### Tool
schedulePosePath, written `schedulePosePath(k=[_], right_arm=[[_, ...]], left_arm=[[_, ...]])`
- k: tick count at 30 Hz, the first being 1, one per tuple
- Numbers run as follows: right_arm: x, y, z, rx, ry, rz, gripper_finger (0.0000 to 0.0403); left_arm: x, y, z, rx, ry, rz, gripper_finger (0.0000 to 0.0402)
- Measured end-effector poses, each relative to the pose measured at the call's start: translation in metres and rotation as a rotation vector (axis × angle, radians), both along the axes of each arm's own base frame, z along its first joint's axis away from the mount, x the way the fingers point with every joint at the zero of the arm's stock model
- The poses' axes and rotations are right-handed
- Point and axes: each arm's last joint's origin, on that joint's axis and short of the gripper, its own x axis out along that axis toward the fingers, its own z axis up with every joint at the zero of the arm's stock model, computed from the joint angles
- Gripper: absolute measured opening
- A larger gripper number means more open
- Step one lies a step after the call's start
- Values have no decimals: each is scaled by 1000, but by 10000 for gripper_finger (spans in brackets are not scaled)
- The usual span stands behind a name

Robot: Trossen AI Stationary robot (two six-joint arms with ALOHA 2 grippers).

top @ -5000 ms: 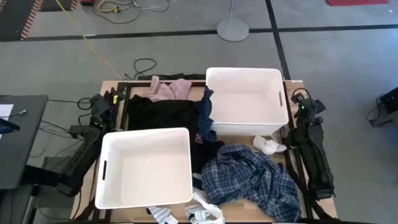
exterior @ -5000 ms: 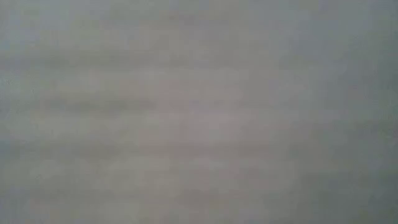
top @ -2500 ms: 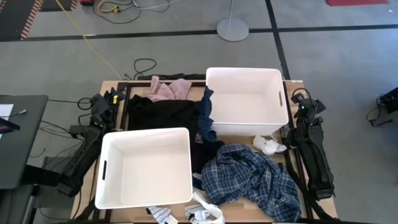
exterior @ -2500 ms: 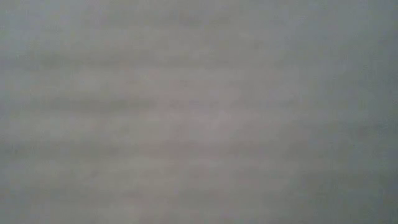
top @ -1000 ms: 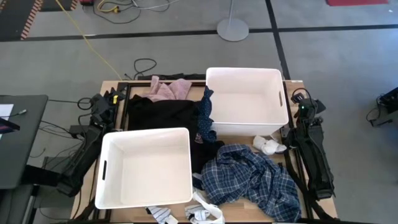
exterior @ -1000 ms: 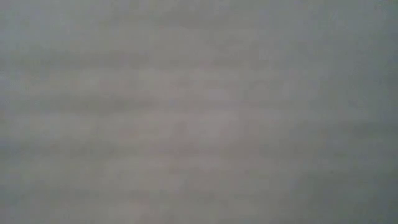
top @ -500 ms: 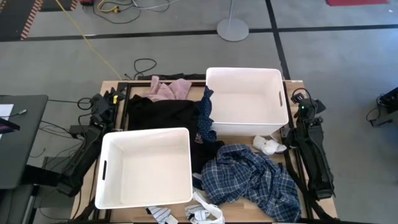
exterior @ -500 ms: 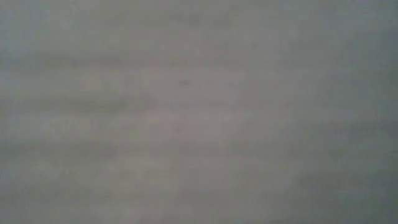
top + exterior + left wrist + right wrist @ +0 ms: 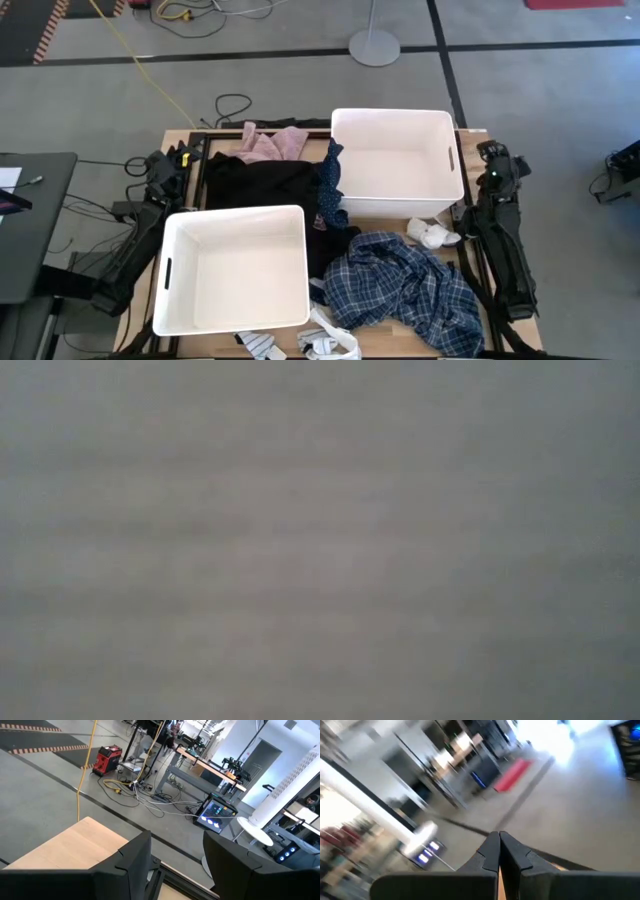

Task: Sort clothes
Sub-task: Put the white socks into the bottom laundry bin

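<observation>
Two white bins stood on the table (image 9: 176, 138), and both held nothing: the near bin (image 9: 233, 268) sat toward the table's near-left corner, and the far bin (image 9: 396, 163) sat toward its far-right corner. All the clothes lay outside them on the tabletop. One blue-white plaid shirt (image 9: 412, 293) was heaped by the near-right corner, its long axis running roughly from the table's middle out toward that corner. One large black garment (image 9: 262, 184) was spread between the two bins, along the near bin's far wall, its length running left to right. One pink garment (image 9: 274, 144) lay crumpled at the far edge, just beyond the black one and touching it. One dark blue patterned piece (image 9: 331, 186) hung against the far bin's left wall, its long axis running from the far edge toward the near edge. One small white sock (image 9: 433, 235) sat just by the far bin's near-right corner, and a small bunch of white and striped socks (image 9: 300, 345) lay at the near edge; their number could not be told. The left gripper (image 9: 176, 865) was parked off the table's left edge, its fingers standing apart around nothing. The right gripper (image 9: 499, 851) was off the right edge, fingers pressed together and empty. The low view showed only grey blur.
</observation>
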Motion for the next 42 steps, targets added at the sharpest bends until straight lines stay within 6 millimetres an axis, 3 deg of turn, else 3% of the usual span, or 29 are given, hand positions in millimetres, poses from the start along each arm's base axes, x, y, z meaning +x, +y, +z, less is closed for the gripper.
schedulePosePath(k=[8,19,26,31,37,42], right_arm=[[2,17,58,-291,94,92,26],[14,56,126,-646,323,675,26],[19,76,143,-902,415,1082,26],[20,85,148,-1023,405,1260,26],[21,93,159,-1055,442,1516,26],[23,97,180,-1043,476,1659,26]], left_arm=[[0,0,0,0,0,0,176],[0,0,0,0,0,0,176],[0,0,0,1,0,0,176],[0,0,0,0,0,0,176],[0,0,0,0,0,0,176],[0,0,0,0,0,0,176]])
